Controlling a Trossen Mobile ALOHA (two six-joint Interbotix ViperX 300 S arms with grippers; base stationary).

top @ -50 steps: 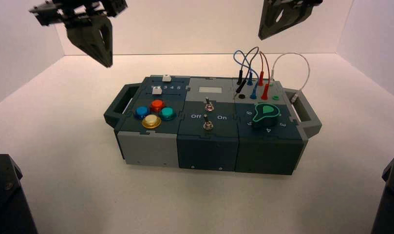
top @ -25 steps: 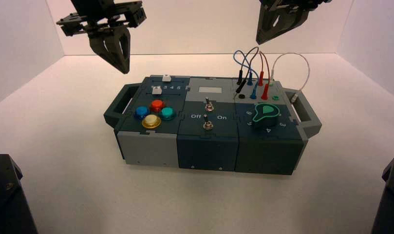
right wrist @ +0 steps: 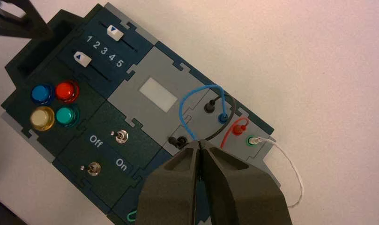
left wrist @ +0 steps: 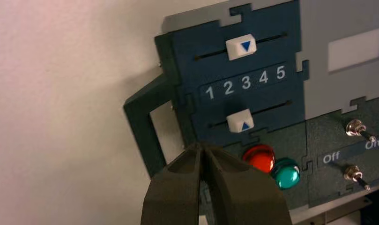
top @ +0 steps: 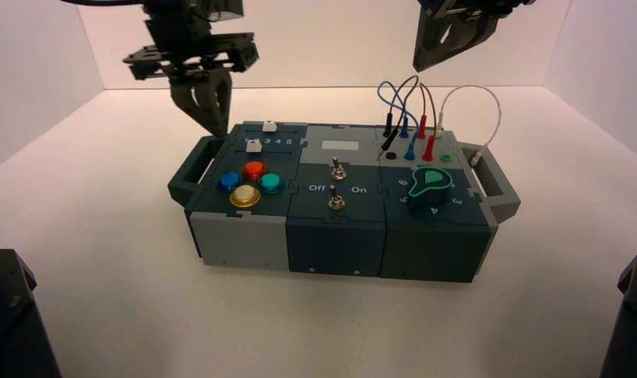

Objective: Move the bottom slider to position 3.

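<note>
One closed left end effector (top: 213,126), near bottom slider (left wrist: 239,120)

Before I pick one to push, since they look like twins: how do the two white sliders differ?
The bottom slider sits at digit 2, arrow pointing up at the digit row; the top slider sits at 3, arrow pointing down. The bottom slider lies next to the red button, the top slider at the box's far edge. Both are small white squarish knobs.

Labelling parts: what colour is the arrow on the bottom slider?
Blue, on the white bottom slider; the left wrist view shows it best.
</note>
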